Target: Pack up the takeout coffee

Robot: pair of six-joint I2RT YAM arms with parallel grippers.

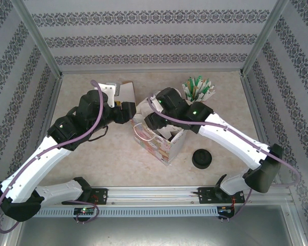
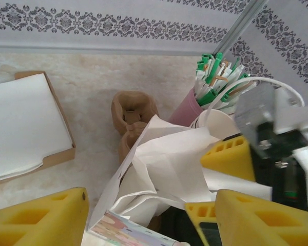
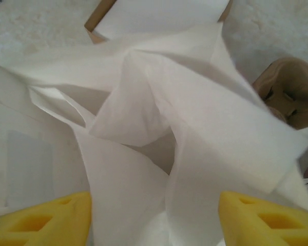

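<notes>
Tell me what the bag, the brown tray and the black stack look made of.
Bag: paper, matte, printed outside; sharp creases. Tray: brown cardboard, raw matte edge. Black stack: probably plastic, smooth-looking; too small to confirm.

On the beige marbled table [image 1: 118, 159] a white paper bag [image 1: 167, 146] is stood near the middle. A black stack of lids [image 1: 201, 159] is placed toward the near right corner. A pink cup of packets [image 1: 197, 89] and a cardboard tray of napkins [image 2: 56, 158] are set along the far edge.
</notes>
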